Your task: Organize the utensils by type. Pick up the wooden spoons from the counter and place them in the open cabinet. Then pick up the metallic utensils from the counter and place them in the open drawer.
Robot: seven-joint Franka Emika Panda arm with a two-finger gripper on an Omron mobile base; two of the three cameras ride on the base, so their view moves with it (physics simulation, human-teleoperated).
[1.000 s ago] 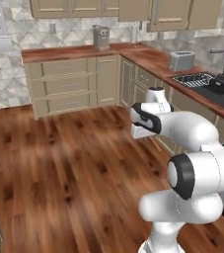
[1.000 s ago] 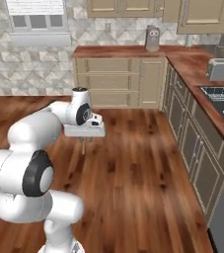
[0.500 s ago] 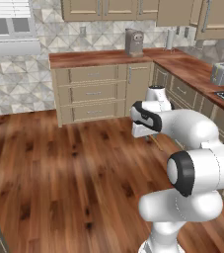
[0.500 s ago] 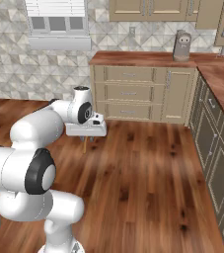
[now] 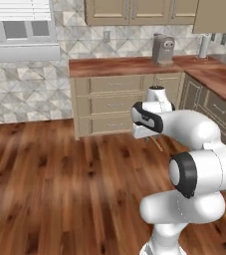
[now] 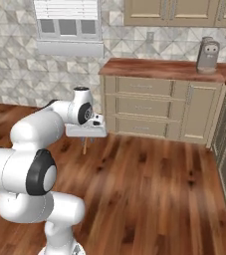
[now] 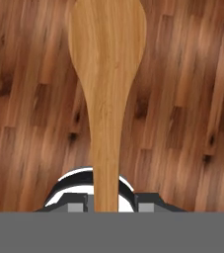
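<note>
**Fingers clamp the wooden spoon over the floor**

Fingers of the gripper are closed on the handle of the wooden spoon, 1 dark tip on each side of it. In the hand view the spoon runs straight up from between the 2 tips, its handle widening into a broad pale bowl near the top edge, with plank flooring behind it. In the right base view the spoon hangs as a thin tan stick below the gripper, pointing down, clear of the wooden floor. In the left base view a short length of it slants down from under the hand, in front of the cream base cabinets.

The arm holds the hand out level at about drawer height, well apart from the cabinet run. Behind it stands a reddish-brown counter over 3 stacked drawers and a panelled door. A grey coffee machine sits on that counter near its right end. Above are beige wall cabinets, a patterned tile backsplash and a window with blinds to the left.
</note>
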